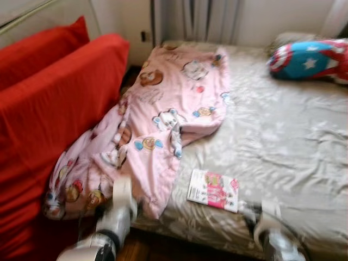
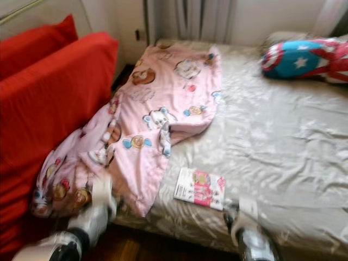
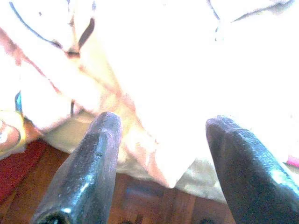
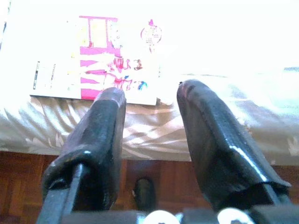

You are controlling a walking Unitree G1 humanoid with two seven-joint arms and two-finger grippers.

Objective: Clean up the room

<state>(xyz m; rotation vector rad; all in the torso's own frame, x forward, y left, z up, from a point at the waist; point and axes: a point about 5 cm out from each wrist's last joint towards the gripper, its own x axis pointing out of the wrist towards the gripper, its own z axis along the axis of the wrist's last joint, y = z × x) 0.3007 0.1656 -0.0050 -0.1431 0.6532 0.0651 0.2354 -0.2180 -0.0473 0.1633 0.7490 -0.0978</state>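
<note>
At 9 o'clock in the head view stands a red sofa [image 1: 49, 125] with a red cushion [image 1: 38, 46] behind its top edge. Between the sofa and the bed hangs a pink blanket [image 1: 163, 109] printed with cartoon animals. It lies over the bed's left part, from about 12 o'clock down to 7 o'clock, and its lower end falls off the edge against the sofa.

The left pincer [image 1: 122, 193] is at 7 o'clock, touching or just before the hanging end of the blanket; the picture is blurred there. In the left wrist view its two black fingers [image 3: 84, 172] stand apart, with the pale blanket cloth [image 3: 154, 93] just beyond them and a dark wooden floor [image 3: 140, 200] under them.

The bed [image 1: 283, 136] has a grey patterned sheet. Near its front edge, at about 6 o'clock, lies a thin pink and white booklet [image 1: 212, 190], flat on the sheet and just beside the blanket's edge.

The right pincer [image 1: 260, 213] is at 5 o'clock, near the booklet but apart from it. In the right wrist view its fingers [image 4: 98, 144] are apart and hold nothing, and the booklet [image 4: 100, 60] lies just beyond the tips.

At 2 o'clock, at the far end of the bed, rests a blue, red and white pillow with a star [image 1: 310, 58].
</note>
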